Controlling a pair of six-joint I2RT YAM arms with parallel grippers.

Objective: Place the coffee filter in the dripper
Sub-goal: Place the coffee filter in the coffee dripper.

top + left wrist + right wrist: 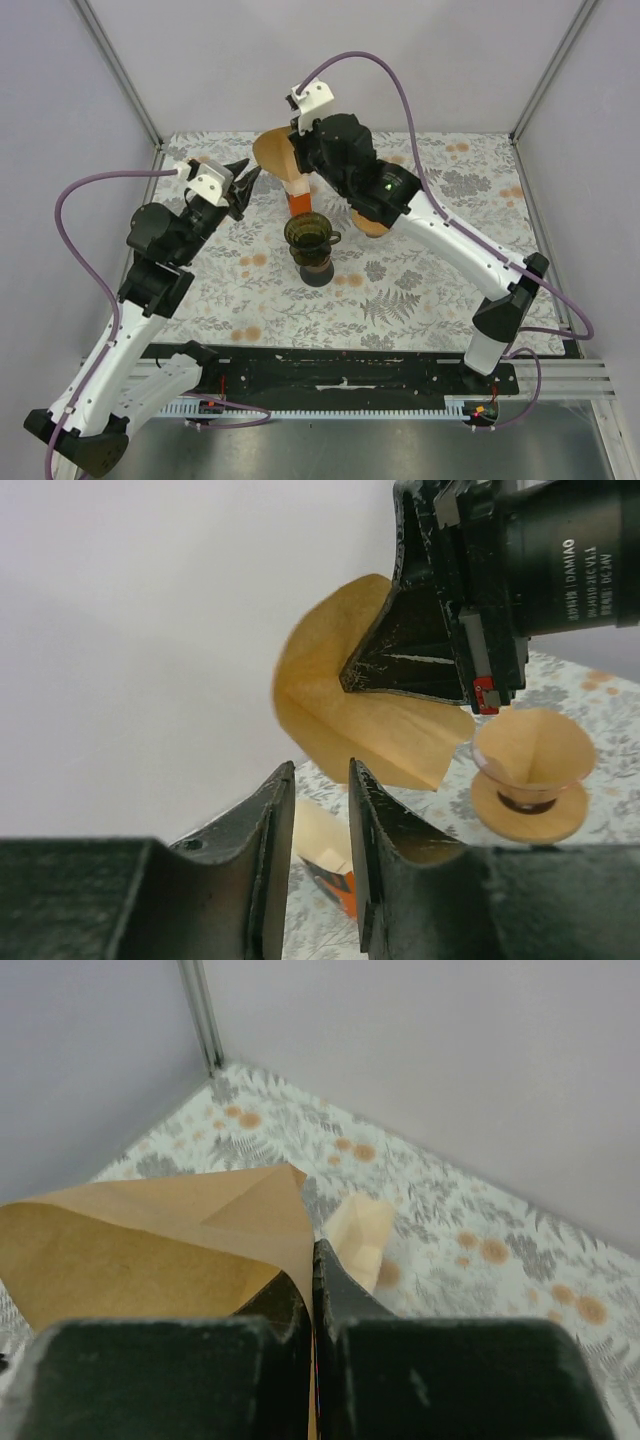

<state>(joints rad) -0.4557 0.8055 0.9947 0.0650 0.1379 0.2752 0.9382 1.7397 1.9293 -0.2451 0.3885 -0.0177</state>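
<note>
Seen from above, the right gripper [291, 152] is raised over the far side of the table [440, 290]. It is clamped on the edge of the brown coffee filter [272, 150], which hangs in the air, clear of the surface and apart from the dripper [311, 231]. The dripper is a dark glass cone on a dark base standing near the middle of the table, and only this view shows it. The right wrist camera gives the grip up close: its fingers [340, 1300] press together with the paper's edge caught between them, and the sheet fans out to the left. The left wrist camera sees the filter from the side as a flattened cone pinched by the black fingers. It also shows the left gripper [320, 770] with its jaws a little apart and nothing between them, low in front of the filter. An orange-and-white packet [298, 200] stands just beyond the dripper. A wooden stand [530, 775] is mostly hidden under the right arm from above, but it shows whole in the left wrist view.
</note>
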